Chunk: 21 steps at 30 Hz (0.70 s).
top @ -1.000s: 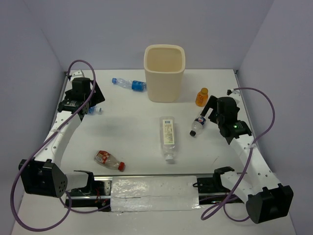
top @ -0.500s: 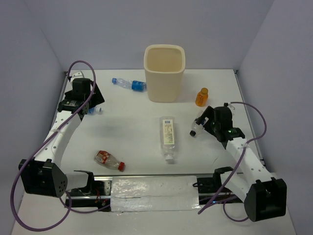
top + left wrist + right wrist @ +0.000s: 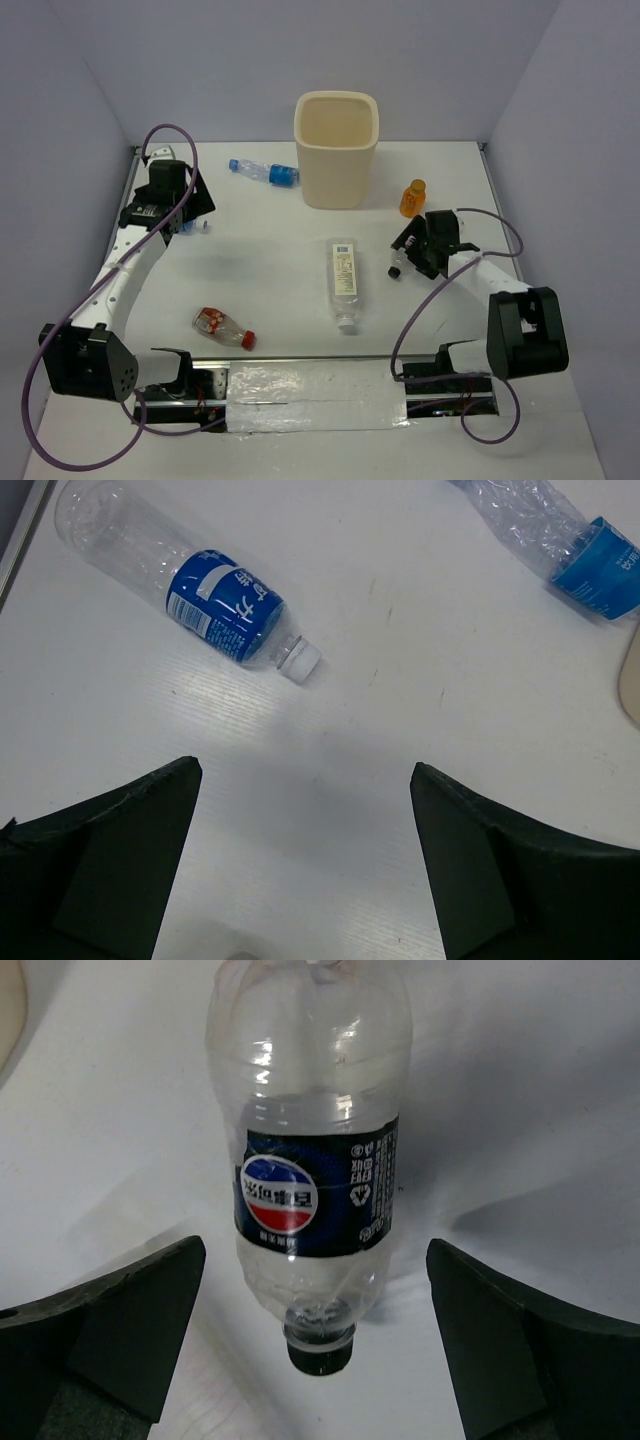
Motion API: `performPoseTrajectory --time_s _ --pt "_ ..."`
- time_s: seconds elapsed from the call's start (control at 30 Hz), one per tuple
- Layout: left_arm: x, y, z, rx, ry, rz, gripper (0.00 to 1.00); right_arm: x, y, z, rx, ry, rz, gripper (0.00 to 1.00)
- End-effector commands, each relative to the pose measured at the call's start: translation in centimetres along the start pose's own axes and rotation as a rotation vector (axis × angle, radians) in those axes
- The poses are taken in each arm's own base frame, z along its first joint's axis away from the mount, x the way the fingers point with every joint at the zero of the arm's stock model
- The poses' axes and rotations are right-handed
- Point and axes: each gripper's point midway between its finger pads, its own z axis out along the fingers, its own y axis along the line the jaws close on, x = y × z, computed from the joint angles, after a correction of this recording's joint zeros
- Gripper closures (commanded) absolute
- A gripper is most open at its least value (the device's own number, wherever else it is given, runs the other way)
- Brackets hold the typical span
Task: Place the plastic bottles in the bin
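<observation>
The cream bin [image 3: 337, 150] stands at the back centre. My right gripper [image 3: 418, 246] is open and low over the dark-labelled bottle [image 3: 398, 262]. In the right wrist view that bottle [image 3: 315, 1190] lies with its cap towards me and its neck between the spread fingers [image 3: 140, 1300], untouched. My left gripper [image 3: 186, 216] is open at the left. A blue-labelled, white-capped bottle [image 3: 215, 600] lies ahead of its gripper [image 3: 305, 770], clear of the fingertips. Lying on the table are a blue-capped bottle [image 3: 262, 172], an orange one [image 3: 412, 198], a white-labelled one [image 3: 343, 283] and a red-capped one [image 3: 224, 327].
The table is walled at the back and both sides. The crushed blue-labelled bottle [image 3: 570, 540] lies close beside the bin's wall [image 3: 630, 680]. A taped metal rail [image 3: 310, 385] runs along the near edge between the arm bases.
The right arm has folded inward and its gripper has slid left and down onto the dark-labelled bottle. The left arm and all the bottles are where they were.
</observation>
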Motion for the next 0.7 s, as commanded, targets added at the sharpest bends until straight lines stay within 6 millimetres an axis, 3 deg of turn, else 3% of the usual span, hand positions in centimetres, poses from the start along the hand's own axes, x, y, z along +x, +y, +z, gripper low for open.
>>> performPoseTrajectory --time_s 0.0,0.1,0.17,0.23,0.33,0.47,0.57,0.63,0.67 --pt "-1.5 -0.7 -0.4 0.027 -0.029 0.009 0.0 -2.2 2.2 0.7 -0.061 -0.056 0.033 0.02" --pt "-1.4 -0.3 -0.5 0.015 -0.03 0.018 0.01 -2.0 1.9 1.5 -0.049 -0.048 0.041 0.14" --pt "-1.4 -0.2 -0.5 0.011 -0.031 0.021 0.01 -1.9 1.6 1.8 -0.037 -0.046 0.052 0.32" --pt "-1.6 -0.2 -0.6 0.009 -0.04 0.015 0.01 -2.0 1.6 1.6 -0.038 -0.051 0.056 0.47" --pt "-1.8 -0.4 -0.7 0.018 -0.04 0.011 0.01 -2.5 1.8 0.0 -0.045 -0.077 0.047 0.56" --pt "-2.0 -0.7 -0.7 0.026 -0.039 -0.003 0.01 -5.7 3.9 -4.9 -0.107 -0.195 -0.003 0.56" --pt "-1.9 -1.2 -0.6 0.046 -0.033 -0.026 0.01 -9.5 7.6 -10.9 -0.215 -0.336 -0.044 0.56" --pt "-1.6 -1.3 -0.3 0.041 -0.014 -0.042 0.01 -10.9 10.0 -13.5 -0.267 -0.385 -0.07 0.56" --pt "-1.7 -1.3 -0.3 0.037 -0.013 -0.045 0.01 -12.8 12.2 -15.9 -0.306 -0.445 -0.08 0.56"
